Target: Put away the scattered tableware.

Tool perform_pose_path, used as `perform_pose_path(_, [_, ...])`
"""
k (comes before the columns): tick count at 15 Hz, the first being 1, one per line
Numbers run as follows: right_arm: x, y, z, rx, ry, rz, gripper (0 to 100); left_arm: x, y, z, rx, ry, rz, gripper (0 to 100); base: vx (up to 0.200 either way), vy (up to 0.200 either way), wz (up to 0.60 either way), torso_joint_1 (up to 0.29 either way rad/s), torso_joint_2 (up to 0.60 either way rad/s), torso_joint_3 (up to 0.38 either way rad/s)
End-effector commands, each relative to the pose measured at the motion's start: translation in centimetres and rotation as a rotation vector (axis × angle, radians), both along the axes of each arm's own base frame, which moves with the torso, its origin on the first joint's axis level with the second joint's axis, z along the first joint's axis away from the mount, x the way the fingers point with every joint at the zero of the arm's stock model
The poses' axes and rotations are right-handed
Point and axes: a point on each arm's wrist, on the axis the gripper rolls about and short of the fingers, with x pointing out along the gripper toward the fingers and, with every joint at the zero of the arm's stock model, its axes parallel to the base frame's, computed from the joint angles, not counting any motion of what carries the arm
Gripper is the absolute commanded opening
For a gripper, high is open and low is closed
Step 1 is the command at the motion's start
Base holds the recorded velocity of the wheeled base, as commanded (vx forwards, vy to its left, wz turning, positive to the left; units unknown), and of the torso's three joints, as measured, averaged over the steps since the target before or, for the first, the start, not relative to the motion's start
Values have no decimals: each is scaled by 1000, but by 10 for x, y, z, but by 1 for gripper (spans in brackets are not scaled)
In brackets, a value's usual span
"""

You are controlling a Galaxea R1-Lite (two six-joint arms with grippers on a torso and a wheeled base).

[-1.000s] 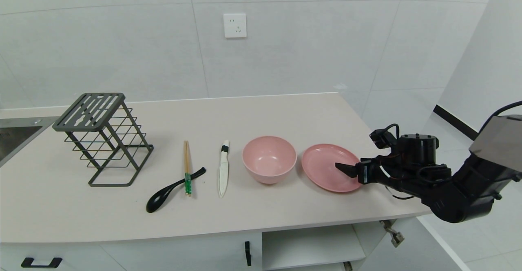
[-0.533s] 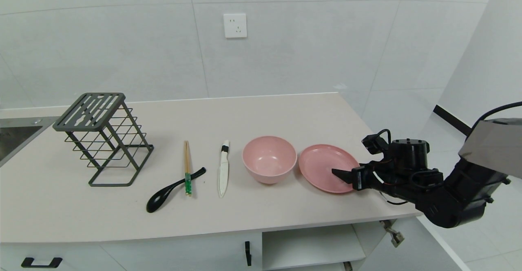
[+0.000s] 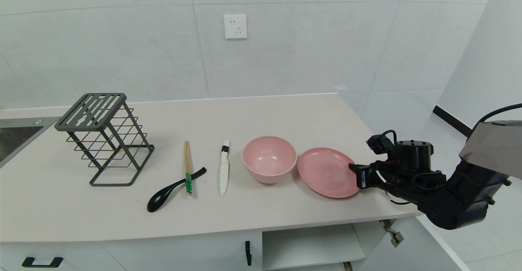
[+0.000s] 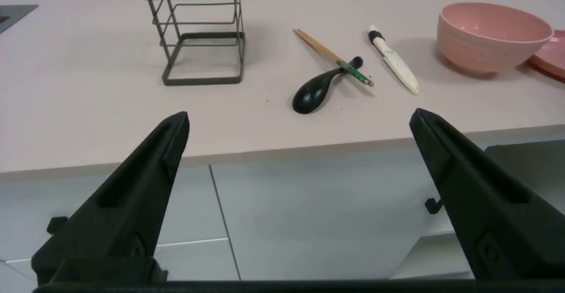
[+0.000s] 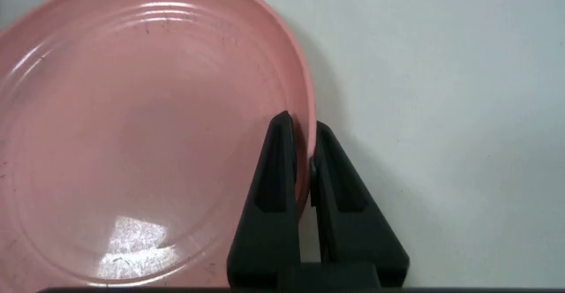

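Clenched fingers [image 5: 281, 156] of my right gripper [image 5: 300, 156] are pinching the pink plate [image 3: 324, 173] by its right rim (the only hold so shallow a dish offers, I judge), beside the bowl [image 3: 269, 158] on the worktop [image 3: 285, 116]; my left gripper [image 4: 300, 116] is hanging spread before it.

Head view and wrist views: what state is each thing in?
plate, rim clamped in the right gripper
left gripper, open, empty
bowl, upright, empty
knife, lying flat on the counter
chopsticks, lying flat, crossing the spoon's handle
spoon, lying flat
rack, upright, empty
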Motion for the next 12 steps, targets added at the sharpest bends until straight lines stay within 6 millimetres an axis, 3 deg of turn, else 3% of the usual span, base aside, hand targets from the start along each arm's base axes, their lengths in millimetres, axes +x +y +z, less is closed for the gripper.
perform_pose_path(1, [1, 1, 12, 12, -69, 3, 0, 0, 0, 0, 1, 0, 1, 100, 0, 0, 0, 0, 0, 0])
perform_pose_path(7, [-44, -5, 55, 12, -256, 33, 0, 0, -1, 3, 52, -28, -24, 100, 0, 0, 0, 0, 0, 0])
perform_pose_path(10, [-87, -1, 98, 42, -367, 72, 0, -2, -1, 20, 73, -198, -18, 100, 0, 0, 0, 0, 0, 0])
perform_pose_path(12, [-112, 1, 104, 52, -366, 103, 0, -2, -2, 21, 65, -208, -62, 100, 0, 0, 0, 0, 0, 0])
